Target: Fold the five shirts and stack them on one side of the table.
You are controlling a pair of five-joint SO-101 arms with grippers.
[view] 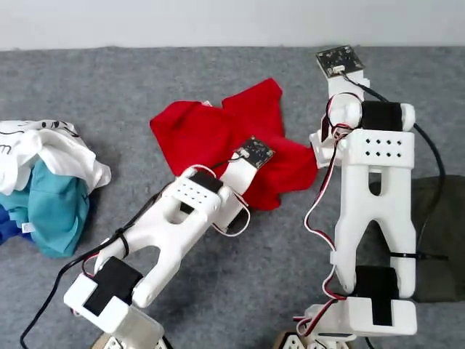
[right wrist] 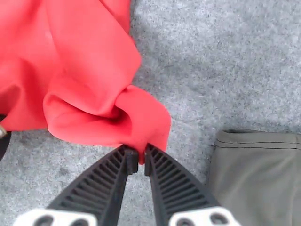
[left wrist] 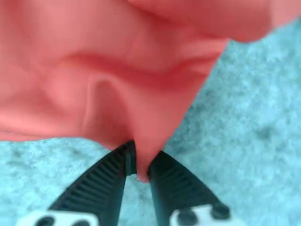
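Note:
A red shirt [view: 225, 138] lies crumpled in the middle of the grey table. My left gripper [left wrist: 140, 170] is shut on a pinch of the red shirt [left wrist: 117, 70] at its near edge, by the left arm's wrist [view: 251, 156] in the high view. My right gripper [right wrist: 138, 160] is shut on a fold of the red shirt [right wrist: 84, 80] at its right edge, under the right arm [view: 349, 123]. A pile of white, teal and blue shirts [view: 43, 182] sits at the left. A folded olive shirt [view: 436, 233] lies at the right, also olive shirt [right wrist: 258, 174].
Grey carpet-like table surface [view: 269, 269] has bare room in front between the arms and at the back [view: 145, 80]. The table's far edge meets a pale wall [view: 218, 22]. Cables run along both arms.

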